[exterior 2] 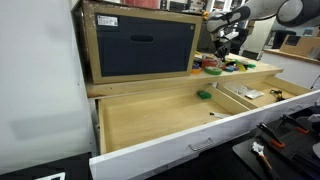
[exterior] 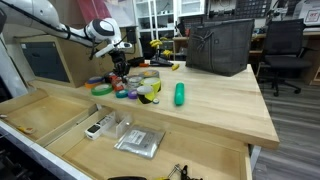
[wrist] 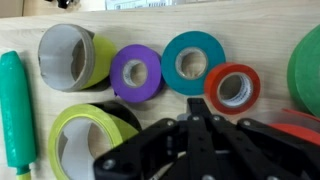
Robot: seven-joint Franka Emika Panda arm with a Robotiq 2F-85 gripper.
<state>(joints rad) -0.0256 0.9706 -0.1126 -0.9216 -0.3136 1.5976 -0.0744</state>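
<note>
Hovering with my pincer (wrist: pixel 197 108) closed on nothing, I count at least six rolls of tape (wrist: pixel 80 142) and one green tube (wrist: pixel 14 108) well to its left, with the red roll (wrist: pixel 232 88) lying just right of the tips, the teal roll (wrist: pixel 193 62) just ahead and the purple roll (wrist: pixel 136 73) ahead to the left.

At least 6 tape rolls (wrist: pixel 136 72), 1 green cylinder (wrist: pixel 14 110), wrist view.

White rounded arm (exterior: pixel 45 20), black angular hand (wrist: pixel 194 104)
</note>
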